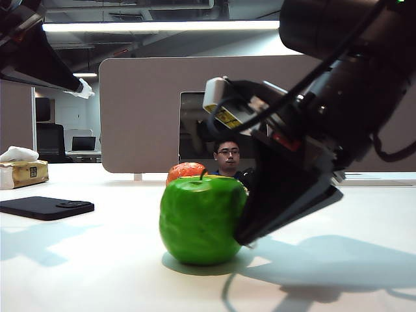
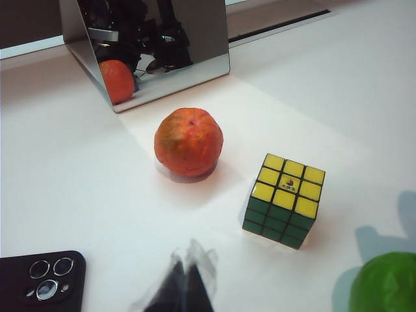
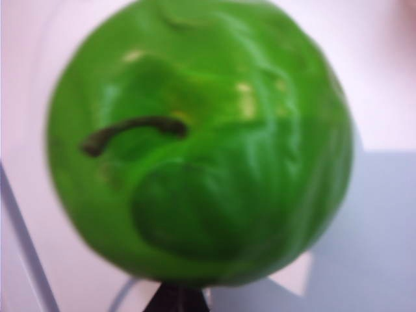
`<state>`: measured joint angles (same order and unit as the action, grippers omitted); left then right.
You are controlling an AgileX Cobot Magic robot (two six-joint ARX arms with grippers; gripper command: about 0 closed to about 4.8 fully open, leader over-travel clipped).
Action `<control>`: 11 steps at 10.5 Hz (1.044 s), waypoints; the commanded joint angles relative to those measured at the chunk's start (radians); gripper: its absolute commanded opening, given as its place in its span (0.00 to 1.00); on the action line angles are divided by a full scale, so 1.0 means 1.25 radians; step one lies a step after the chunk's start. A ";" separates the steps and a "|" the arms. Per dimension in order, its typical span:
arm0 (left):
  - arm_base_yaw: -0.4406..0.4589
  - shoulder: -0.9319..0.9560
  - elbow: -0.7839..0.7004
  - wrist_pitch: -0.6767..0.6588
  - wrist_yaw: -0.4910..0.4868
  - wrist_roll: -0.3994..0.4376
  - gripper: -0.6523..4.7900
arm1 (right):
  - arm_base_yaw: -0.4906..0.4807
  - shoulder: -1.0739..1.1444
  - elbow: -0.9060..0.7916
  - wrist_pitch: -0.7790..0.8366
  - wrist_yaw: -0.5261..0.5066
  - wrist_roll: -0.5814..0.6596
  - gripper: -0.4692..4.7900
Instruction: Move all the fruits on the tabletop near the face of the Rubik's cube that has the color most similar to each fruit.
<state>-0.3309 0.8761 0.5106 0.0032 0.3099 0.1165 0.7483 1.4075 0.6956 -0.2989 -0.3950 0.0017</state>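
The green apple [image 3: 201,143] fills the right wrist view, its dark stem facing the camera. It stands on the white tabletop [image 1: 97,260]. My right gripper [image 3: 179,300] is shut, a single dark wedge whose tip rests against the apple's [image 1: 201,218] side [image 1: 246,235]. The orange-red fruit [image 2: 188,142] sits beside the Rubik's cube [image 2: 285,200], which shows a yellow top and a green face. My left gripper [image 2: 186,276] hovers above the table, shut and holding nothing. In the exterior view the apple hides the cube, and the orange fruit [image 1: 185,170] peeks over it.
A black phone [image 2: 39,279] lies on the table at the left [image 1: 45,207]. A tissue box [image 1: 23,172] stands at the far left. A shiny metal panel [image 2: 195,39] stands behind the orange fruit. A person [image 1: 227,156] is reflected in the panel.
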 commanded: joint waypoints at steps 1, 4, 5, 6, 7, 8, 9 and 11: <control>0.000 -0.001 0.002 0.003 0.001 0.002 0.11 | 0.005 -0.002 0.005 0.124 0.003 0.046 0.09; 0.000 -0.001 0.002 0.002 0.000 0.002 0.11 | 0.005 0.031 0.025 0.153 0.016 0.066 0.09; 0.000 -0.001 0.002 0.001 0.001 0.002 0.11 | 0.006 0.056 0.043 0.151 0.014 0.068 0.09; 0.000 -0.001 0.002 -0.009 0.001 0.002 0.11 | 0.009 0.091 0.076 0.131 0.006 0.068 0.09; 0.000 -0.001 0.002 -0.013 0.001 0.002 0.11 | 0.011 0.103 0.092 0.118 0.006 0.068 0.09; 0.000 -0.001 0.002 -0.021 0.001 0.002 0.11 | 0.015 0.117 0.116 0.098 0.006 0.068 0.09; 0.000 -0.001 0.002 -0.026 0.001 0.002 0.11 | 0.028 0.124 0.142 0.091 0.005 0.069 0.09; 0.000 -0.001 0.002 -0.026 0.000 0.002 0.11 | 0.049 0.124 0.151 0.067 -0.015 0.083 0.09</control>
<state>-0.3309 0.8761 0.5106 -0.0383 0.3103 0.1165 0.7994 1.5642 0.8799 -0.2115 -0.3973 0.0994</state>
